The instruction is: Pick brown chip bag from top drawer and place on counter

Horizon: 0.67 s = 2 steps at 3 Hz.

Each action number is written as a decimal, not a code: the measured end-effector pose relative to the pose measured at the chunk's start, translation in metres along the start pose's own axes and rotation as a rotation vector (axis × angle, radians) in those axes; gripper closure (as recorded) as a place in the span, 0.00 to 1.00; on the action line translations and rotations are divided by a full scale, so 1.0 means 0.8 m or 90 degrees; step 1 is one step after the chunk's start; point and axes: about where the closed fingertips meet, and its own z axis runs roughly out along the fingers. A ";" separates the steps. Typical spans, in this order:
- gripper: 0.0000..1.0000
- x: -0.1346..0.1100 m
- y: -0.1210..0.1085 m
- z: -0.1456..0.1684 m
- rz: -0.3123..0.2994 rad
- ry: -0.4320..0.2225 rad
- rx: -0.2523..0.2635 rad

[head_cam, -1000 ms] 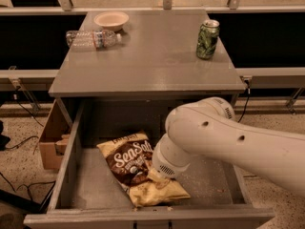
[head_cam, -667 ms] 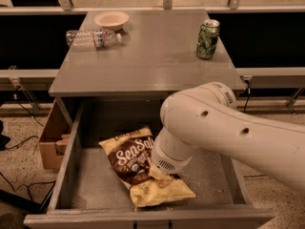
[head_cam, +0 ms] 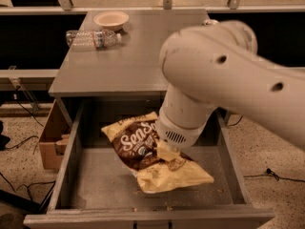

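The brown chip bag, dark brown with white "Sea Salt" script and tan-yellow ends, hangs tilted just above the floor of the open top drawer. My gripper reaches down from the big white arm into the drawer and is shut on the bag's middle right. The wrist hides most of the fingers. The grey counter lies behind and above the drawer.
A clear plastic bottle lies on its side on the counter's back left, next to a pale bowl. My arm covers the counter's right side. A cardboard box stands on the floor left of the drawer. Cables lie on the floor.
The arm has risen and swung up toward the camera, and the bag has come up with it, off the drawer floor. The arm now hides the green can on the counter.
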 end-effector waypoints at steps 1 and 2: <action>1.00 -0.008 -0.025 -0.110 0.017 0.014 0.021; 1.00 -0.025 -0.051 -0.184 0.023 0.026 0.048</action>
